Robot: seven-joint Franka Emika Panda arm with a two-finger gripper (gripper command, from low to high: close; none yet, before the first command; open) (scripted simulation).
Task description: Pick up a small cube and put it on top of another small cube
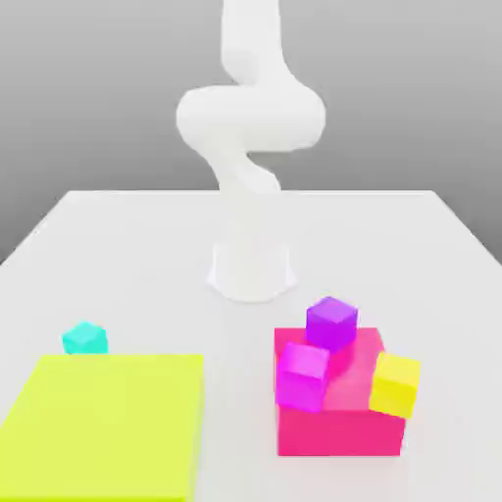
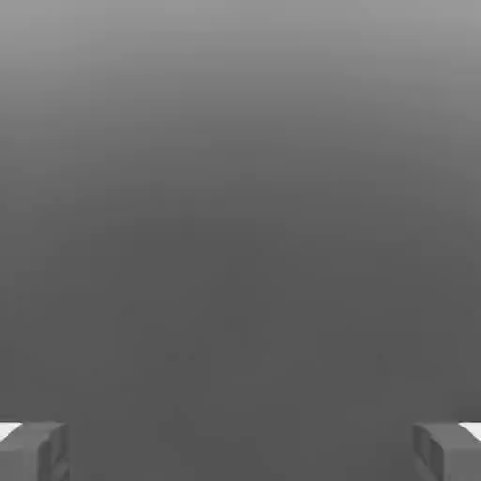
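Step in hand: by my reading, the approach; nothing is grasped yet.
Gripper: the gripper [image 2: 240, 451] has its two fingertips [image 2: 33, 449] spread wide at opposite edges of the hand view, with nothing between them.
Small cube: the small cube [image 1: 84, 337] sits on the white counter [image 1: 147, 255], at the exterior view's left, just behind the far edge of the yellow-green slab [image 1: 108, 422].
Possible target: a purple cube [image 1: 331, 322], a magenta cube [image 1: 302, 375] and a yellow cube [image 1: 395, 382] rest on the pink block [image 1: 338, 426], well apart from the cyan one.
Doing it well: centre over the small cube, square the jaws to its faces, descend straight, close gently; mind the slab's edge.
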